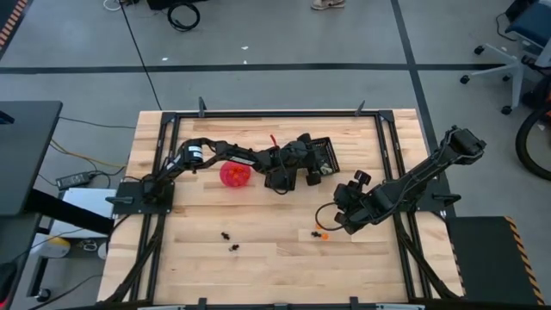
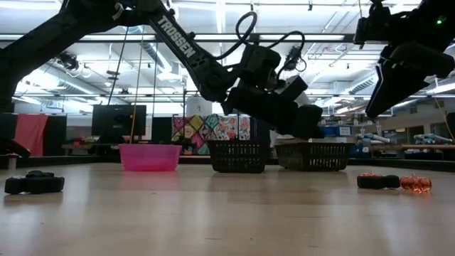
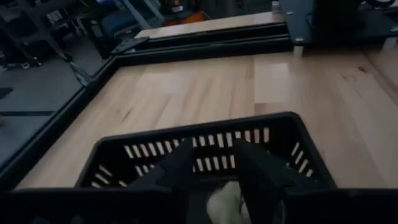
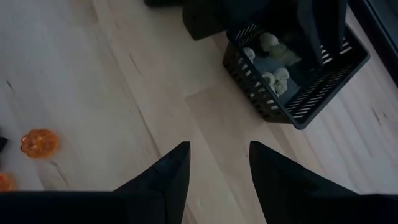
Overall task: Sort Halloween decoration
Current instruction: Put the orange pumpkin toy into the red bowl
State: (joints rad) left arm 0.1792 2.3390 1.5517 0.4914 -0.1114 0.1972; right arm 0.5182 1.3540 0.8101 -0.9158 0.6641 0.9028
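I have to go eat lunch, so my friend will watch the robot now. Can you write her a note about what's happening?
Left claw: open, over a black basket; a pale trinket shows below it.
Right claw: open and empty, above the bare table, near the orange trinkets.
Done: several pale trinkets lie in the black basket.
Left: the orange trinkets, and the black trinkets loose on the table.
Pink bowl: what is inside cannot be made out.
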